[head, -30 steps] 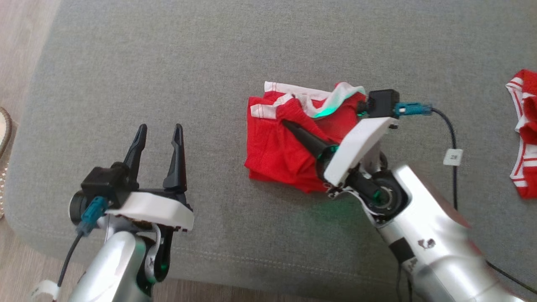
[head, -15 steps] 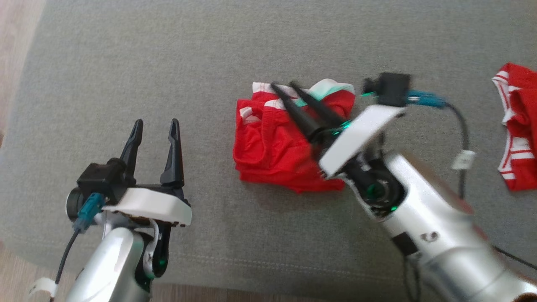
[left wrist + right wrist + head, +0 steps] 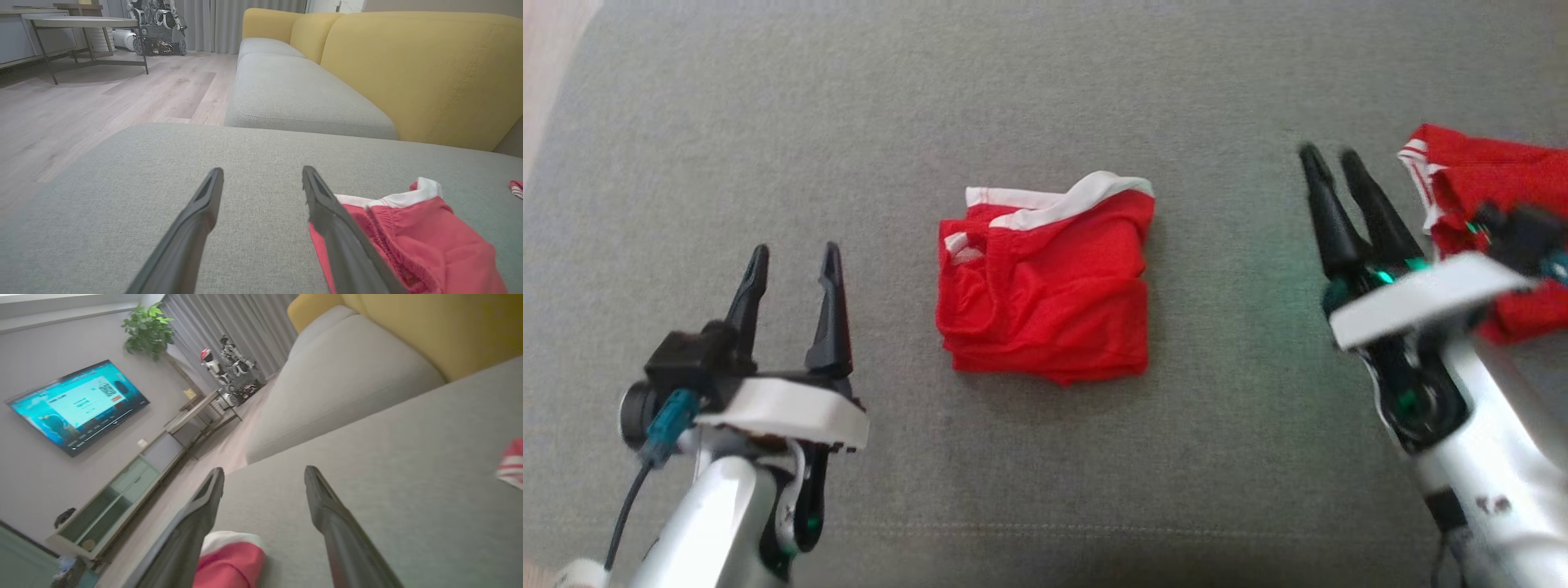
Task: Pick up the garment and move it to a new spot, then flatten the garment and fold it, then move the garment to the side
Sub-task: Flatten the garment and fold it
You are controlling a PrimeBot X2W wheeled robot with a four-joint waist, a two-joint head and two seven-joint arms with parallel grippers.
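The garment [image 3: 1045, 298], red with white trim, lies folded into a rough square in the middle of the grey cushion [image 3: 1045, 98]. It shows at the lower right in the left wrist view [image 3: 408, 245] and at the bottom edge in the right wrist view [image 3: 229, 559]. My left gripper [image 3: 794, 260] stands open to the garment's left, apart from it. Well off to the garment's right my right gripper [image 3: 1327, 155] is lifted clear, open and holding nothing. Both wrist views show spread fingers [image 3: 204, 204] [image 3: 327, 506] with nothing between them.
A second red and white garment [image 3: 1478, 175] lies at the cushion's right edge, partly behind my right wrist. Yellow sofa backrests [image 3: 408, 69] rise beyond the grey seats. Wooden floor [image 3: 81, 110], a table [image 3: 81, 24] and a wall screen [image 3: 77, 404] lie past the cushion's edge.
My right gripper opened, let go of the garment and pulled away to the right. The garment now lies flat and free. The head camera has shifted, moving the whole picture.
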